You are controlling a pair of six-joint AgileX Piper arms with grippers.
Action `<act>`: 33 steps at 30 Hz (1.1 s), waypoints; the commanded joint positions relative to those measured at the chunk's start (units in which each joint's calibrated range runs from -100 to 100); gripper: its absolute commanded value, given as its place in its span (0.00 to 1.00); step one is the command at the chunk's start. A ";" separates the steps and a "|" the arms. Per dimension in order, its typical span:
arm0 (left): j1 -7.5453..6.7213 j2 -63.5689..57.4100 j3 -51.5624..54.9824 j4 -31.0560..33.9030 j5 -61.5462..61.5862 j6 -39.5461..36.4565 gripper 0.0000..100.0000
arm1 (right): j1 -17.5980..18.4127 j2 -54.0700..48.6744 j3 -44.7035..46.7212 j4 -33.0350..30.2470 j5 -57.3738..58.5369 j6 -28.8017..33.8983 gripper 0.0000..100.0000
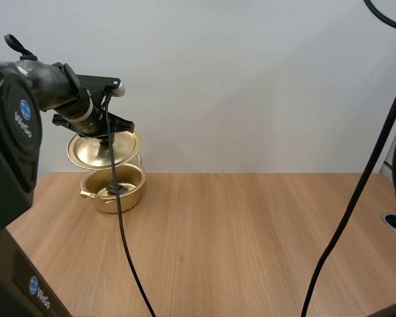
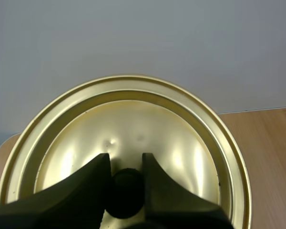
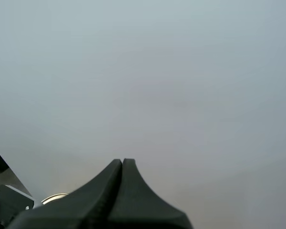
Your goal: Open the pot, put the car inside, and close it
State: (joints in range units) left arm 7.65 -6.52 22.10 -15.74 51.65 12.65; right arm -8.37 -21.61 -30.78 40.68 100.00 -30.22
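Lid [image 2: 133,119] is clamped by its black knob [image 2: 126,188] between the left jaws, held tilted just above the open pot [image 1: 115,202] on the tabletop [image 1: 251,238], likely for closing, since a small dark thing, probably the car [image 1: 116,189], lies inside; right jaws are pressed together, empty

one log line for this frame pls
left gripper: shut on lid knob | lid: held above pot | pot: open, small dark item inside | right gripper: shut, empty
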 commanded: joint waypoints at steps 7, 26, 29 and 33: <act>0.04 8.06 -0.76 -4.65 -3.72 4.98 0.00 | -0.01 -8.34 0.00 -8.50 0.00 0.01 0.00; 0.04 17.22 -3.14 -4.90 -3.78 6.89 0.00 | -0.01 -13.82 0.00 -14.02 0.00 1.03 0.00; 0.04 18.13 -3.14 -4.90 -3.26 7.17 0.00 | -0.01 -13.82 0.00 -14.02 0.00 1.16 0.00; 0.04 18.54 -3.14 -4.90 -3.26 7.17 0.00 | -0.01 -13.82 0.00 -14.37 0.00 1.16 0.00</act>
State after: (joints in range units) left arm 7.65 11.97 19.00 -20.64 48.39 19.79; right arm -8.37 -35.47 -30.78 26.33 100.00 -29.07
